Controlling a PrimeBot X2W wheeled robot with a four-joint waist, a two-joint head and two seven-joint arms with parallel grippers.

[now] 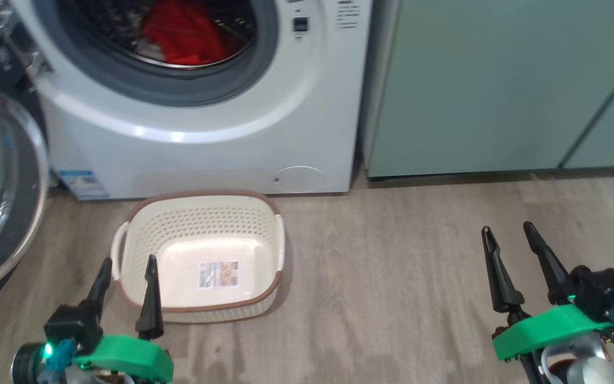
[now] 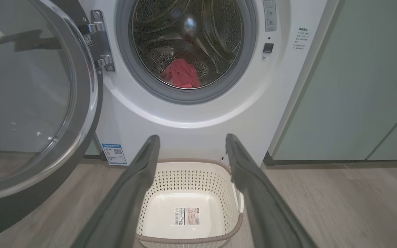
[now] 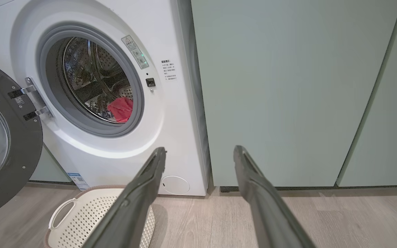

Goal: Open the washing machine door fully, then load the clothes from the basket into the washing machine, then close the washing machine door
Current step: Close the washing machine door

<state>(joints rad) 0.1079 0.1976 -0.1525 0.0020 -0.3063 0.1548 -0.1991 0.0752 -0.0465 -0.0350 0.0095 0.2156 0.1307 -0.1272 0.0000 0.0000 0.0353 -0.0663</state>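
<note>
Floorboards (image 1: 392, 266) bear the basket (image 1: 200, 224); head view shows its label (image 1: 218, 274).

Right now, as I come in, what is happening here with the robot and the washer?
The robot is doing laundry. The door of the washer stands wide open, swung to the left. The red clothes lie inside the washer. The basket on the floor in front holds nothing but its sticker. The left gripper hangs open at the basket's near left corner, and the right gripper hangs open off to the right. Neither holds anything. The door is not yet closed.
</note>
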